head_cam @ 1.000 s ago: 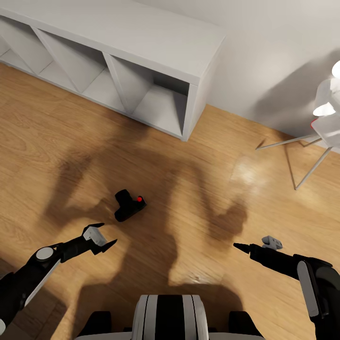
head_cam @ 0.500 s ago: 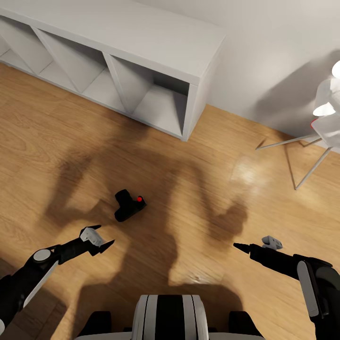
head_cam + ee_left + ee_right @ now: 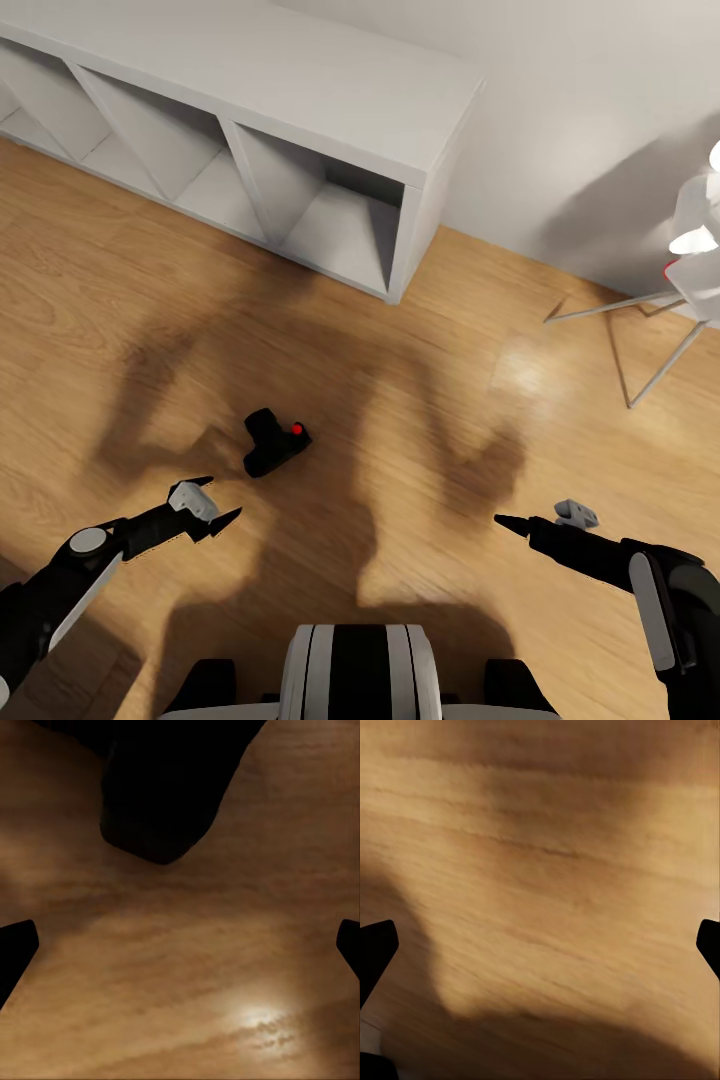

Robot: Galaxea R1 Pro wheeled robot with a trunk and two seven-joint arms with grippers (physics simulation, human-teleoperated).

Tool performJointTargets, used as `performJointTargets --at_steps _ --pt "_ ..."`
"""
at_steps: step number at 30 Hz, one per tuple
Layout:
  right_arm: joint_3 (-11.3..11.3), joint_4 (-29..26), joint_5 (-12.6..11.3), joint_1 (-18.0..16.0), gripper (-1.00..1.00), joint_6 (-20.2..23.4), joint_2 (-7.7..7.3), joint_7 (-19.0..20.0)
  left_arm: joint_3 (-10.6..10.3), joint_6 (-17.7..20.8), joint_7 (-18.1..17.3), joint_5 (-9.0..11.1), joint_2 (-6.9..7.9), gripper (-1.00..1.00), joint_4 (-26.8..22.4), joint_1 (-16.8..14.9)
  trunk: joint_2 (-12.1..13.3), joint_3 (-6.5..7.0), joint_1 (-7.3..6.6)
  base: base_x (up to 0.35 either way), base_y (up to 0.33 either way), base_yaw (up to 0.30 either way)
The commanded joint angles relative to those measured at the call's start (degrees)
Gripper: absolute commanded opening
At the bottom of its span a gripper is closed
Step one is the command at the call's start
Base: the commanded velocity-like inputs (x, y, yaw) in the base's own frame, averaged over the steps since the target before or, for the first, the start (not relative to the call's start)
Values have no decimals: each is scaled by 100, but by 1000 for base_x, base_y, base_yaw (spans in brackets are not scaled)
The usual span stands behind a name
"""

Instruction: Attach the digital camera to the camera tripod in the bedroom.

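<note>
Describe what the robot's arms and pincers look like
Both arms are matte black with white panels along the forearm; the left shows a round grey joint cap. The left pincer and the right pincer each have slim, pointed black fingers and a light grey block at the base.

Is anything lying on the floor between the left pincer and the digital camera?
No. In the head view, only bare, shadowed wood floor separates the open left pincer from the digital camera.
</note>
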Motion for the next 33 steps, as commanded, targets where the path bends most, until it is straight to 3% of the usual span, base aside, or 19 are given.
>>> performJointTargets --at_steps 1,33 --pt "-7 -3 -35 -3 100 42 0 -7 -17 -5 0 36 6 100 -3 -4 -1 -3 1 230 84 0" --pt "-7 -3 -35 -3 100 42 0 -5 -41 -22 -6 -24 -26 100 -73 -4 -1 -3 1 68 12 0"
